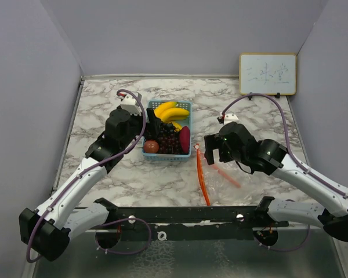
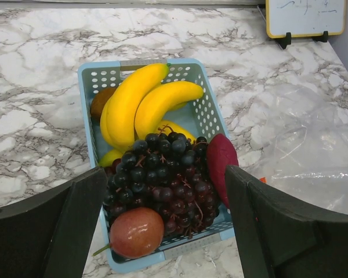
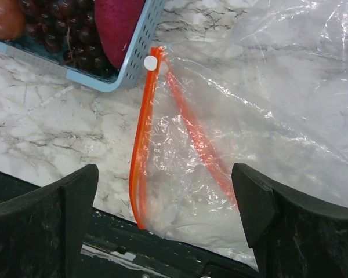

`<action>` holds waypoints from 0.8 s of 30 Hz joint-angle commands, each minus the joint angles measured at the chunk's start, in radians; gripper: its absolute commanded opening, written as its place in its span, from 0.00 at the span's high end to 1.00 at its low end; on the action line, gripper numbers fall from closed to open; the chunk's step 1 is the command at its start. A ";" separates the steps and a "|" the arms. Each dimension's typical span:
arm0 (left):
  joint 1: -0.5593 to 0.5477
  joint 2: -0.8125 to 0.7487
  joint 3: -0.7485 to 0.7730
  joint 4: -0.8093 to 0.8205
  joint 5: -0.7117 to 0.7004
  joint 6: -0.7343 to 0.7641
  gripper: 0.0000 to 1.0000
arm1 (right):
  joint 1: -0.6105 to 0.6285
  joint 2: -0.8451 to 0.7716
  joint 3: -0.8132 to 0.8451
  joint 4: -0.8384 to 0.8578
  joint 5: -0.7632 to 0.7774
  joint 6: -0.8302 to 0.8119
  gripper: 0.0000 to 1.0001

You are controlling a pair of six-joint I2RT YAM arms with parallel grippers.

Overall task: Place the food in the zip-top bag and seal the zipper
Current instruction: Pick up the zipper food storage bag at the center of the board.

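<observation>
The food lies in a blue mesh basket [image 1: 188, 103]: yellow bananas [image 2: 139, 101] at the far end, a dark purple grape cluster [image 2: 162, 174] in the middle, a small round red fruit [image 2: 136, 231] at the near left corner, and a magenta oval vegetable [image 2: 220, 159] along the right wall. My left gripper [image 2: 165, 174] hangs open over the basket's near end, its fingers either side of the grapes and holding nothing. The clear zip-top bag [image 3: 267, 104] lies flat to the right of the basket, its orange zipper [image 3: 140, 162] gaping. Above that mouth my right gripper [image 3: 165, 174] stands wide open and empty.
A brown round fruit [image 2: 101, 99] is tucked behind the bananas. A small whiteboard [image 1: 267, 74] stands at the back right. Grey walls close in both sides and the back. A black rail [image 1: 191, 214] runs along the near table edge, just under the bag's near end.
</observation>
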 commanded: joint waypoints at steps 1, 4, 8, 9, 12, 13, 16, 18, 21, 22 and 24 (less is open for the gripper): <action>-0.004 -0.025 -0.005 -0.002 -0.011 -0.003 0.15 | 0.006 0.011 0.034 -0.031 0.053 -0.002 0.00; -0.004 -0.021 -0.006 -0.004 -0.012 -0.002 0.15 | 0.006 -0.015 0.030 -0.016 0.054 -0.015 0.01; -0.005 -0.016 -0.003 -0.005 -0.015 -0.004 0.14 | 0.006 -0.070 -0.021 0.043 0.013 -0.044 0.01; -0.004 -0.017 -0.004 -0.004 -0.015 -0.005 0.14 | 0.006 -0.081 -0.038 0.059 0.005 -0.048 0.00; -0.005 -0.018 -0.007 -0.001 -0.015 -0.005 0.14 | 0.006 -0.076 -0.071 0.089 -0.046 -0.061 0.00; -0.005 -0.018 -0.010 0.001 -0.016 -0.004 0.14 | 0.006 -0.060 -0.080 0.093 -0.068 -0.055 0.00; -0.005 -0.015 -0.011 -0.002 -0.014 -0.011 0.14 | 0.028 0.012 -0.119 0.093 -0.132 -0.014 0.01; -0.004 -0.021 -0.013 -0.005 -0.012 -0.015 0.14 | 0.084 0.052 -0.156 0.088 -0.094 0.030 0.00; -0.004 -0.040 -0.027 0.000 -0.015 -0.019 0.14 | 0.138 0.087 -0.177 0.061 -0.011 0.090 0.00; -0.005 -0.044 -0.031 0.003 -0.018 -0.020 0.14 | 0.145 0.092 -0.182 0.058 0.005 0.099 0.00; -0.004 -0.047 -0.035 0.007 -0.018 -0.022 0.14 | 0.149 0.101 -0.182 0.063 0.024 0.106 0.02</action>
